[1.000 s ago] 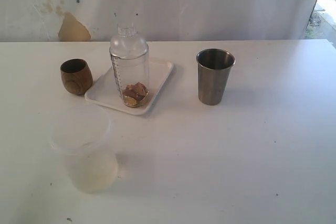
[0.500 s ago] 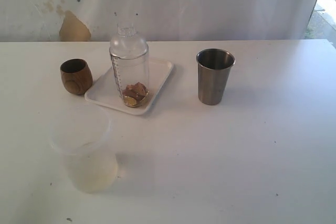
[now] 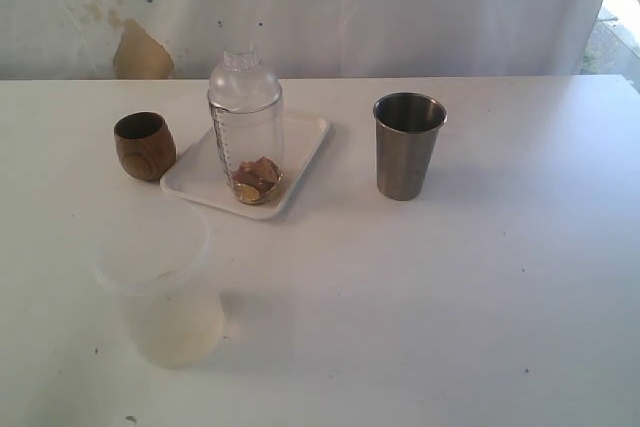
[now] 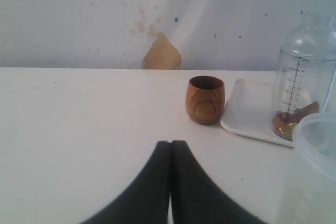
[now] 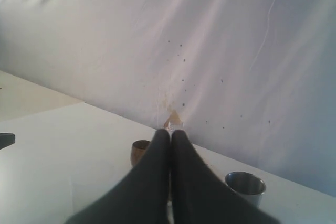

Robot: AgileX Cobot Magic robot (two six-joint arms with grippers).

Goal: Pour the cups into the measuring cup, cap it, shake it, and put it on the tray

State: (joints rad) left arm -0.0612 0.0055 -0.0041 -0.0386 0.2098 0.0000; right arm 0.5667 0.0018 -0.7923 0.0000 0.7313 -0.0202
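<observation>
**Exterior view.** A white bench (image 3: 480, 277) fills the frame, with a white sheet (image 3: 400, 7) hanging behind it that bears a tan patch (image 3: 140, 55) at upper left. No arm or fingers show here. The tray (image 3: 305, 142) lies left of centre. The measuring cup (image 3: 246, 117) stands upright on it, capped, with brown and gold pieces (image 3: 256, 180) heaped in its bottom. The wooden cup (image 3: 144, 145) sits upright on the bench just beside the tray's left edge. The steel tumbler (image 3: 408, 145) stands upright to the right of the tray, apart from it, mouth open. At lower left a frosted jug (image 3: 160, 287) stands on the bench, nearer the camera than the tray.

**Left wrist view.** The left fingers (image 4: 171, 144) are pressed together tip to tip with nothing between them, above bare bench. Beyond them the wooden cup (image 4: 205, 99) stands just beside the tray (image 4: 247, 111). The measuring cup (image 4: 303, 72) is on the tray, its graduation marks facing the camera. The rim of the frosted jug (image 4: 315, 129) cuts in close to the lens.

**Right wrist view.** The right fingers (image 5: 170, 132) are likewise closed on nothing, raised above the bench. Behind them the wooden cup (image 5: 138, 150) peeks out on one side and the steel tumbler (image 5: 245, 184) on the other; the white sheet fills the background. The measuring cup is mostly hidden behind the fingers.
</observation>
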